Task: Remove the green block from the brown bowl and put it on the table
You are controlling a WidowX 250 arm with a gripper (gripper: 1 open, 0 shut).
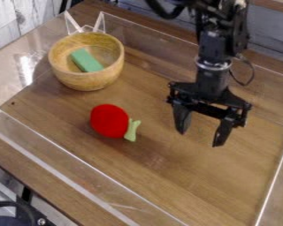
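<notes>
The green block (86, 61) lies inside the brown bowl (86, 78) at the back left of the table (168, 168). My gripper (201, 130) hangs far to the right of the bowl, pointing down just above the tabletop. Its dark fingers (179, 122) are spread wide and nothing is between them.
A red ball (109, 120) with a pale green stub (132, 131) rests on the table between the bowl and my gripper. Clear plastic walls (38, 159) run along the table edges. Clear clips (85, 24) stand behind the bowl.
</notes>
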